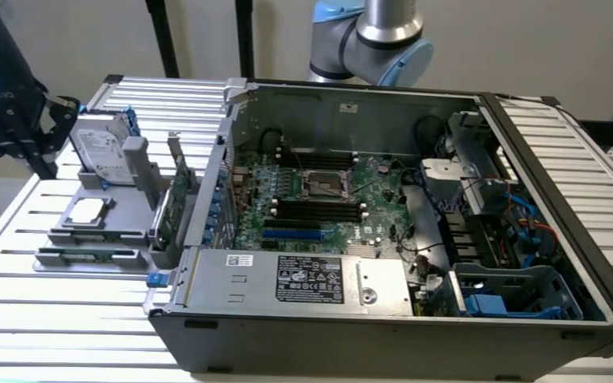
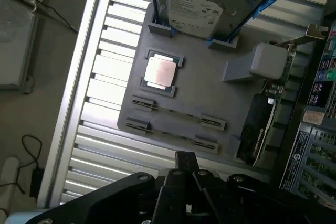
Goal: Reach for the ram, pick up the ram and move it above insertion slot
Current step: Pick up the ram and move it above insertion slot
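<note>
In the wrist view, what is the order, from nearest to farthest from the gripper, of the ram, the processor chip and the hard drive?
1. The ram, lying in the clips of the gray holder, just ahead of the shut gripper.
2. The processor chip, flat in the holder's middle, beyond the ram.
3. The hard drive, standing at the holder's far end.

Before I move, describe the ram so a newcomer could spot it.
On the exterior view's left of the open computer case sits a grey fixture tray. At its end farthest from the upright hard drive, beyond the square processor chip, the ram lies between grey clips: a long, thin green strip, much narrower than the upright expansion card.
</note>
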Motion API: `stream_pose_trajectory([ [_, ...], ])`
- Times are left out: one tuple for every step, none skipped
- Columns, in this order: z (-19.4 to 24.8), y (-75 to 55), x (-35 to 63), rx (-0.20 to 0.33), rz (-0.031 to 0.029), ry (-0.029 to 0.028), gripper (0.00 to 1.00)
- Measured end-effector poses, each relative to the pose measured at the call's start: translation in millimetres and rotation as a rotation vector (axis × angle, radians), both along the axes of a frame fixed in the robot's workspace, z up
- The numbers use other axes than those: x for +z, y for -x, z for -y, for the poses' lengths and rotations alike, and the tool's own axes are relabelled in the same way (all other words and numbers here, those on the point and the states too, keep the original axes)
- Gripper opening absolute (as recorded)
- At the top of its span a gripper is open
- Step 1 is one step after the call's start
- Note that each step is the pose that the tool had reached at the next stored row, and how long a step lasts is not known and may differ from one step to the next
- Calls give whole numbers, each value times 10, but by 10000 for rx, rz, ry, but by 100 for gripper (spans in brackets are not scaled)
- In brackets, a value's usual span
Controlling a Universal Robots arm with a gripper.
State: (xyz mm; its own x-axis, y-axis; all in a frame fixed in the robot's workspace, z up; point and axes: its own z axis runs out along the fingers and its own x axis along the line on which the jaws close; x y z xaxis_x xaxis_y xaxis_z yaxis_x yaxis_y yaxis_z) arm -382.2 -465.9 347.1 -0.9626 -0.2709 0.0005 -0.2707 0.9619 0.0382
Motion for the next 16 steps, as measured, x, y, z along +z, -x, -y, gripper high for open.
stream_pose_trajectory([
  [0,0,-1,180,-1,0,11],
  [0,0,-1,360,-3,1,11],
  [0,0,-2,540,-5,1,11],
  [0,0,-4,720,-7,2,11],
  [0,0,-5,899,-9,2,11],
  [0,0,-7,1080,-11,2,11],
  [0,0,-9,1259,-14,3,11],
  [0,0,-11,1455,-17,3,11],
  [0,0,-13,1635,-19,3,11],
  [0,0,-15,1815,-22,4,11],
  [0,0,-18,1995,-25,4,11],
  [0,0,-21,2174,-26,3,11],
  [0,0,-24,2355,-28,3,11],
  [0,0,-26,2534,-30,3,11],
  [0,0,-29,2714,-32,3,11],
  [0,0,-32,2900,-34,3,11],
])
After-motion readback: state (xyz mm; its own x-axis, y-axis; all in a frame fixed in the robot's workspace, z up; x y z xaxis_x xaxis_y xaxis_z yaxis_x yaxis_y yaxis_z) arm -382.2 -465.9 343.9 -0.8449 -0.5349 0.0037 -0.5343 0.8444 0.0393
